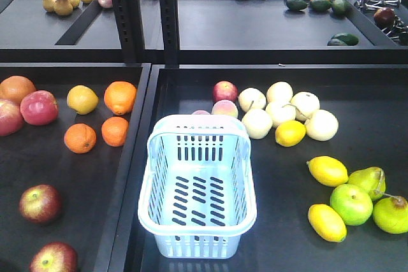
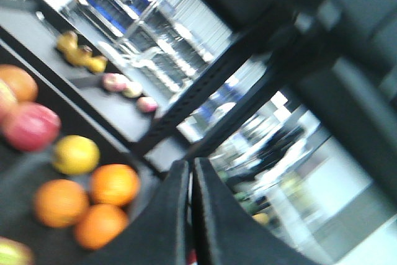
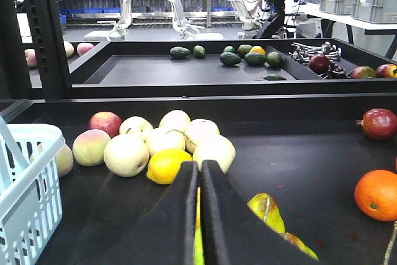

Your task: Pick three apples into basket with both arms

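Left gripper (image 2: 188,164): fingers pressed together, nothing between them, held in the air; the view is blurred and tilted. Below and left of it lie oranges (image 1: 115,130), a yellow fruit (image 1: 82,99) and a glossy red apple (image 1: 39,107), all at the back of the left worktop (image 1: 76,183). Two dull dark-red apples (image 1: 40,203) lie in the near left corner of that worktop, close together but apart; the second apple (image 1: 54,259) is cut by the bottom edge. The basket (image 1: 197,229) stands upright at the near left of the right worktop (image 1: 287,176), just past the divider, with nothing in it and well apart from both apples. Behind the basket sit pink-and-cream peaches (image 1: 224,107) and a red fruit (image 1: 225,90), then a cluster of pale round fruits (image 1: 280,113) touching one another. To the right are lemons (image 1: 327,171), a green apple (image 1: 350,204) and pears (image 1: 390,213). Right gripper (image 3: 200,164): fingers drawn together with a thin slit between, gripping nothing, low over the right worktop and pointing at the pale cluster. A third apple (image 3: 379,123), dark red, lies at the far right of the right wrist view, behind an orange (image 3: 377,194).
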Tool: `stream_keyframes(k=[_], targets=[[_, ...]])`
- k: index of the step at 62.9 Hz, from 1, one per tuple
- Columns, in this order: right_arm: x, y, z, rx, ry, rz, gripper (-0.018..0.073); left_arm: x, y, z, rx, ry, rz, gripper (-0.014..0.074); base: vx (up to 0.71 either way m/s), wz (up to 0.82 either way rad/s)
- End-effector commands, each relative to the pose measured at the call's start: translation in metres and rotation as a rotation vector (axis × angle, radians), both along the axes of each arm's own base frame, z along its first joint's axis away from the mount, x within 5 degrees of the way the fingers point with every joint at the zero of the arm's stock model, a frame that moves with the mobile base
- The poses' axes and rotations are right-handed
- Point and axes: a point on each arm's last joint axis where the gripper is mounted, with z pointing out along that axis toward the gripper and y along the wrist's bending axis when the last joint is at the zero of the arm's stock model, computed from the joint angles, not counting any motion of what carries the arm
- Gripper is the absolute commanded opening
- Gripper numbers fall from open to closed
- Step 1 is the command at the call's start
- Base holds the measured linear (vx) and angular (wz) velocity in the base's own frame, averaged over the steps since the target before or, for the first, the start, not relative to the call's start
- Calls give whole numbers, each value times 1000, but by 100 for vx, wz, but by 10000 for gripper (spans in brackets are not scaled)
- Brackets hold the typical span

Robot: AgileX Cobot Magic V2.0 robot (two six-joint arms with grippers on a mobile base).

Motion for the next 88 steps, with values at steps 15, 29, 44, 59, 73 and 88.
stream_keyframes(k=[15,29,44,59,73,88], targets=[[0,1,3,-12,-74,10,-4,-10,6,26,-514,-365,-78,-6,0,0],[0,1,3,-12,-74,10,-4,-22,-13,77,-261,-507,-256,-6,0,0],[0,1,3,-12,-74,10,-4,-7,-39,136,219,-406,-404,-3,0,0],[0,1,3,-12,-74,10,-4,36,-55,170,536,-287,-579,101,0,0],[0,1,3,-12,-74,10,-4,90,-59,189,790,-159,-711,407,0,0],[0,1,3,-12,-74,10,-4,150,-63,202,980,-94,-933,592,0,0]])
